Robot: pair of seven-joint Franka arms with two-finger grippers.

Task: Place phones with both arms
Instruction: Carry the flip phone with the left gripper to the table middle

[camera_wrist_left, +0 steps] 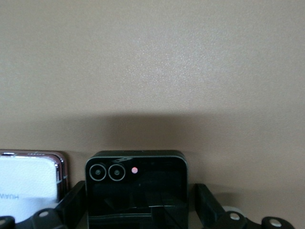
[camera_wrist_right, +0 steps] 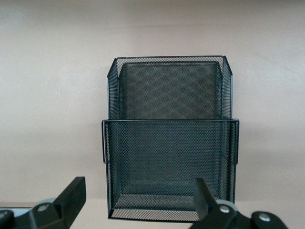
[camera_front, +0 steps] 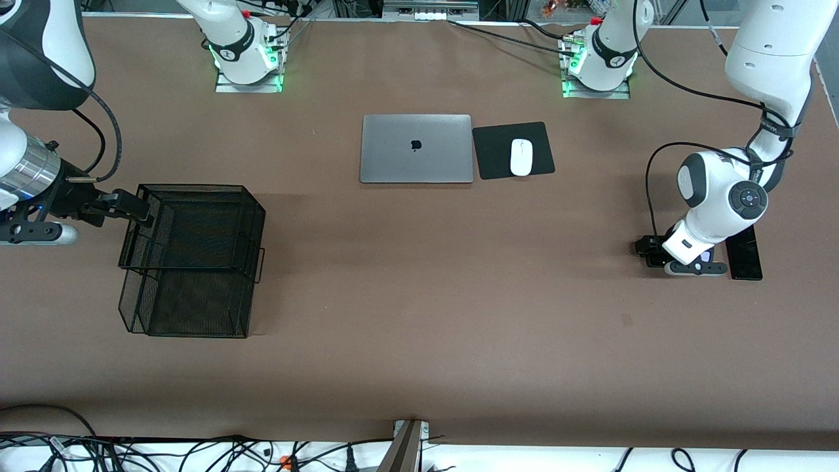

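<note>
- The left arm's black two-finger claw (camera_front: 682, 262) is down at the brown worktop (camera_front: 419, 295) near the left arm's end. Its fingers (camera_wrist_left: 71, 202) are spread wide, one on each side of the small squarish black phone (camera_wrist_left: 137, 188), with a gap showing at both sides, so nothing is gripped.
- That black phone lies flat on the worktop with its two round camera lenses facing up.
- The small squarish pale lavender-white phone (camera_wrist_left: 28, 181) lies just beside it, flat on the worktop.
- The longer black slab phone (camera_front: 744, 252) lies flat just beside the claw, toward the left arm's end of the worktop.
- The right arm's black claw (camera_front: 128, 206) hangs at the upper rim of the black wire-mesh two-tier basket (camera_front: 193, 255), at the right arm's end. Its fingers (camera_wrist_right: 71, 195) are apart and hold nothing.
- The closed silver laptop (camera_front: 416, 149) and the white computer mouse (camera_front: 521, 157) on its black pad (camera_front: 495, 151) lie between the arm bases.
</note>
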